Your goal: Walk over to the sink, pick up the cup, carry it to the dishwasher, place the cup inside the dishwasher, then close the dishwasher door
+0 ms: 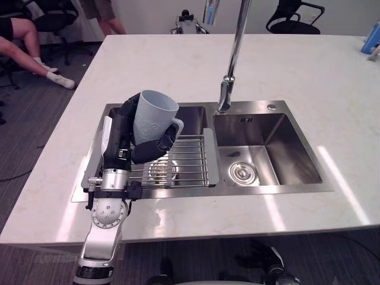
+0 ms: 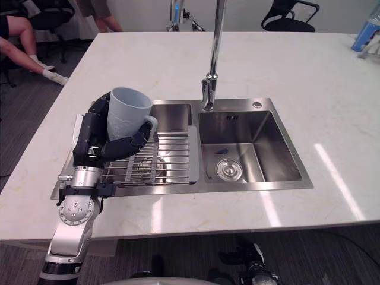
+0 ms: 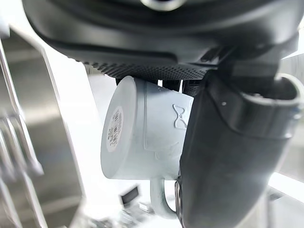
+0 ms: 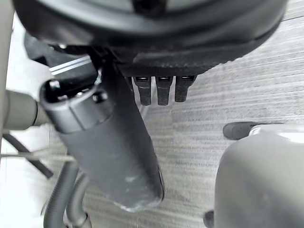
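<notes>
A pale blue-grey cup (image 1: 153,116) with a handle hangs tilted above the left basin of the steel sink (image 1: 267,189). My left hand (image 1: 122,139) is shut on it, fingers round the far wall and the thumb across the front by the handle. Close up, the cup (image 3: 142,137) shows its base label and a bow mark, with my thumb (image 3: 223,156) pressed on its side. Below the cup a wire rack (image 1: 187,160) spans the left basin. My right hand (image 4: 114,147) hangs idle over the grey floor, fingers relaxed and holding nothing.
A tall faucet (image 1: 231,65) rises behind the divider between the basins. The right basin (image 1: 261,154) holds just its drain. A round steel drain (image 1: 160,171) lies under the rack. A blue bottle (image 1: 371,38) stands at the counter's far right. A person's legs (image 1: 29,53) and office chairs are beyond the far left.
</notes>
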Robot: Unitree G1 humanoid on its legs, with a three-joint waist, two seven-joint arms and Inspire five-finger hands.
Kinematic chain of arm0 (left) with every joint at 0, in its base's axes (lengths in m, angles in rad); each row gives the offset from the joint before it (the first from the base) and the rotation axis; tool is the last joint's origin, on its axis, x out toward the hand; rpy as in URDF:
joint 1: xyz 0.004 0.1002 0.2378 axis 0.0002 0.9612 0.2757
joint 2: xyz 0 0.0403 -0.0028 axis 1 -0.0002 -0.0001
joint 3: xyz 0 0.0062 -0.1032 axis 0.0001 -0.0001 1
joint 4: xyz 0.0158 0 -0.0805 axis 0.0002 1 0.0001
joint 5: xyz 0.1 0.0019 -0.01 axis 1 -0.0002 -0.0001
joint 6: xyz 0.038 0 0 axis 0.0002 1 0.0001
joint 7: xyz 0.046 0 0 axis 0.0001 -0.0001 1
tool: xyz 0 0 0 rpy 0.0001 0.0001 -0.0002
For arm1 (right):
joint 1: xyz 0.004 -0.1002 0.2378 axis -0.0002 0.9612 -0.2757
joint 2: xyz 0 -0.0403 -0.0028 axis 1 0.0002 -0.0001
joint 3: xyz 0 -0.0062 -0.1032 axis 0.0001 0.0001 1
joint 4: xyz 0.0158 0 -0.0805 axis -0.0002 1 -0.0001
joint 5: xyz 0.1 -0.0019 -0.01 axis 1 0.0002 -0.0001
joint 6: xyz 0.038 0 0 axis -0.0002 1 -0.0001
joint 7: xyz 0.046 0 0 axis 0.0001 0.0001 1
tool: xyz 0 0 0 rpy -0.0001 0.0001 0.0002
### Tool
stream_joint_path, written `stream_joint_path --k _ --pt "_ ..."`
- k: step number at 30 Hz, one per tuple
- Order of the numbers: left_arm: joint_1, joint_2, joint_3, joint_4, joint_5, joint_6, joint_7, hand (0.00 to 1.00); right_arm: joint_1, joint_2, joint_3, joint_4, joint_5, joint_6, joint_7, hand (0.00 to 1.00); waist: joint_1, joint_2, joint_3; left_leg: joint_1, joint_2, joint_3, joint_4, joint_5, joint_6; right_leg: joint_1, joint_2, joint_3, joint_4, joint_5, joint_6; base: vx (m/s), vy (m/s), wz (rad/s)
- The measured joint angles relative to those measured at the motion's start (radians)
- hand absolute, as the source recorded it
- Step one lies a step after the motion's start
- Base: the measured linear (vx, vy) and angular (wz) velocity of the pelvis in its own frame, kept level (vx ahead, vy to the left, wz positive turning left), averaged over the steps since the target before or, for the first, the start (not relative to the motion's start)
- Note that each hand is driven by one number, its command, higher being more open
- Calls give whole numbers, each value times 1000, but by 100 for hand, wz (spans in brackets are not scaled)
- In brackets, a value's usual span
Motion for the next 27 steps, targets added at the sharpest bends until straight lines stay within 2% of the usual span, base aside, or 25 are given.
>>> stream_joint_path --k 2,3,4,5,6,7,8,9,10,11,12,13,14,15,16,17,18,19,21,22,23,25,27 --pt "0 -24 -21 -31 -16 -4 25 30 0 12 -2 -65 0 2 -27 90 -15 -15 36 -50 4 3 102 -43 26 -62 -14 -46 111 2 1 -124 7 -30" --pt "0 -33 -29 -35 -17 -4 28 30 0 12 -4 -77 1 1 -34 90 -17 -16 42 -60 4 4 127 -53 30 -75 -18 -59 133 2 -1 -149 16 -13" --pt "0 -49 -53 -39 -17 -5 27 30 5 16 -17 -96 1 1 -47 90 -18 -14 45 -81 11 7 151 -75 54 -69 -21 -67 120 3 -4 -191 26 -3" --pt "8 -62 -57 -40 -17 -10 24 30 -6 29 -27 -95 5 3 -55 90 -16 -12 56 -87 13 14 158 -73 67 -102 -30 -76 301 -75 -22 -156 28 6" --pt "24 -67 -57 -40 -19 -11 24 30 -4 32 -27 -95 5 3 -58 90 -15 -10 57 -84 12 12 158 -69 72 -107 -28 -80 399 -112 -16 -145 -4 7" --pt "68 -81 -57 -46 -37 -17 24 30 -1 35 -24 -95 5 2 -57 90 -4 -4 58 -83 10 12 160 -65 78 -88 -25 -86 524 -159 14 -269 -143 0" --pt "161 -114 -67 -72 -78 -15 27 30 -28 23 -19 -94 18 1 -71 90 70 13 18 -244 23 6 223 -9 55 20 21 -82 249 -203 9 -347 -159 -4" --pt "162 -125 -72 -72 -81 -15 27 30 -46 23 -22 -94 27 1 -79 90 75 19 20 -268 29 1 212 18 49 47 32 -94 145 -212 -9 -430 -173 13" --pt "166 -134 -85 -63 -84 -4 26 30 -50 19 -27 -89 43 1 -88 90 62 38 26 -268 38 -25 207 36 45 70 47 -110 111 -201 -34 -261 -55 24" --pt "173 -135 -96 -63 -84 -1 23 30 -46 19 -29 -87 46 1 -94 90 59 41 26 -257 41 -32 200 42 41 81 53 -117 112 -201 -37 -250 -120 33" --pt "190 -141 -127 -76 -85 -1 22 30 -23 12 -27 -86 49 0 -101 90 53 59 21 -247 75 -50 199 72 27 90 96 -120 134 -188 -52 -145 -114 16" --pt "193 -141 -136 -86 -86 -2 25 30 -24 12 -28 -87 51 0 -102 90 52 69 22 -254 91 -62 196 93 14 75 114 -117 143 -176 -55 -233 -104 37" --pt "180 -132 -143 -99 -90 -7 25 30 -24 18 -33 -89 55 -5 -104 90 41 53 10 -281 79 -109 153 182 -70 66 114 -135 103 -163 -81 -281 -80 80" --pt "152 -137 -164 -93 -96 -6 22 30 -19 10 -55 -89 56 -8 -107 90 17 55 17 -325 80 -128 294 93 -24 59 108 -194 87 -137 -99 -355 -87 95" --pt "150 -141 -180 -94 -97 -8 19 30 -9 6 -68 -94 56 -8 -112 90 15 53 17 -323 77 -119 416 -20 19 56 97 -209 87 -126 -101 -273 -93 77" --pt "150 -141 -189 -93 -97 -10 17 30 2 2 -72 -102 56 -8 -118 90 13 51 18 -308 76 -108 475 -82 25 57 88 -213 86 -121 -101 -224 -37 40" --pt "149 -141 -194 -91 -97 -10 8 30 17 -7 -72 -112 56 -8 -121 90 5 51 17 -253 79 -97 540 -171 17 62 77 -227 82 -105 -100 -181 10 35" --pt "142 -140 -202 -82 -98 -15 6 30 33 -9 -72 -122 56 -8 -122 90 4 56 8 -185 84 -87 532 -227 1 52 62 -236 77 -97 -95 -182 34 38" --pt "120 -145 -222 -58 -98 -21 4 30 48 -10 -72 -128 57 -8 -126 90 -7 60 2 -94 82 -76 463 -250 -21 43 42 -265 71 -87 -81 -189 69 54" --pt "116 -156 -236 -46 -98 -21 4 30 52 -15 -72 -129 57 -8 -125 90 -20 82 -22 -28 81 -79 340 -246 -31 24 41 -289 54 -72 -68 -181 136 76" --pt "104 -169 -248 -22 -98 -21 5 30 52 -16 -79 -127 57 -8 -126 90 -23 111 -44 19 82 -82 189 -223 -71 -1 47 -311 41 -57 -55 -124 149 59" --pt "93 -163 -249 25 -99 -19 10 30 45 15 -80 -116 57 -6 -120 90 -13 102 -47 32 55 -87 134 -176 -51 7 25 -323 16 -24 -41 -84 164 31" --pt "95 -146 -248 68 -107 -13 14 30 46 47 -77 -114 57 -7 -114 90 -8 84 -54 32 35 -110 141 -173 -46 33 8 -344 -2 -11 -28 -58 131 31"
